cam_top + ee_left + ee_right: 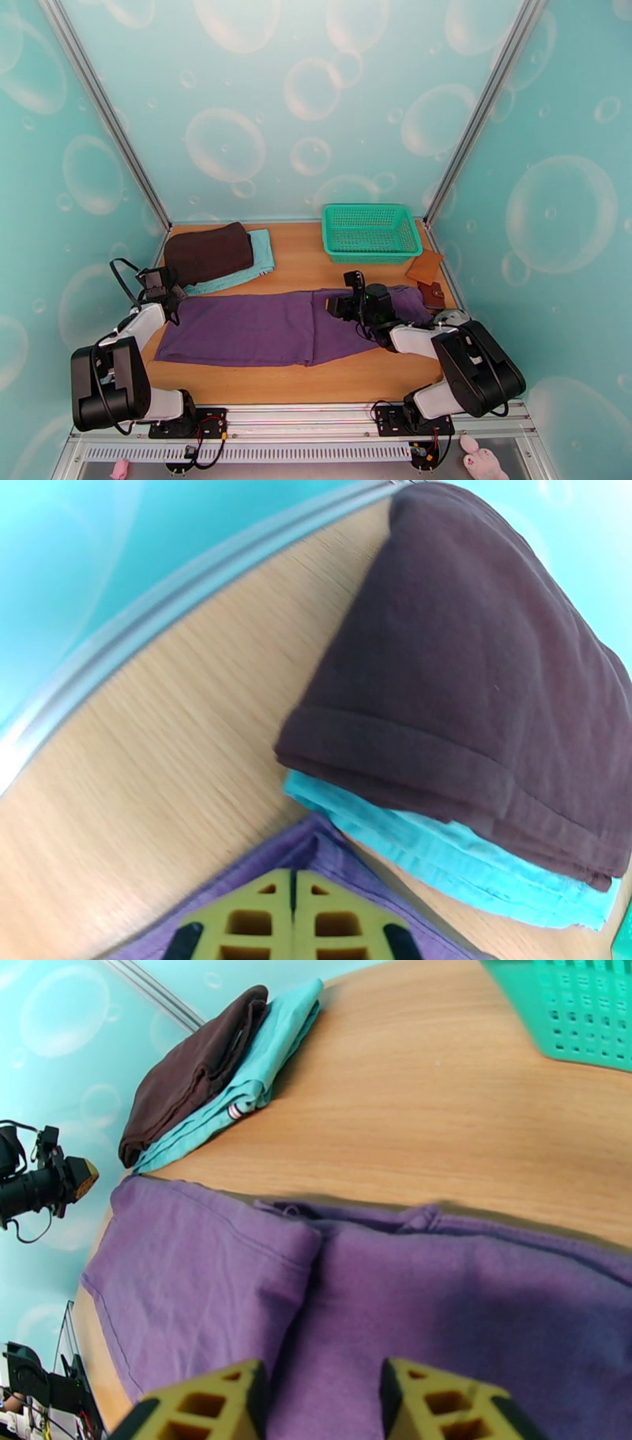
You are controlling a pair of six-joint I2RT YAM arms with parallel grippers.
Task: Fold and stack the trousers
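Purple soft cloth is lying flat across the near half of the tabletop: the trousers are stretching from left to right, one layer lapping over another around the middle. I am judging them light, limp and not slippery, so they will be sagging and dragging from wherever I lift them. Taking a hem corner and the opposite edge, with both layers together, is looking best. The right end effector is hovering low over what looks like the waist end, with its fingers parted and nothing between them. The left end effector is sitting at the far-left corner of the cloth with its pads pressed together; I cannot tell whether any purple fabric is being pinched. Just beyond that corner a dark brown folded cloth is resting on a light teal folded cloth, which I am taking as the stack to aim for. Farther back on the right a green basket is standing.
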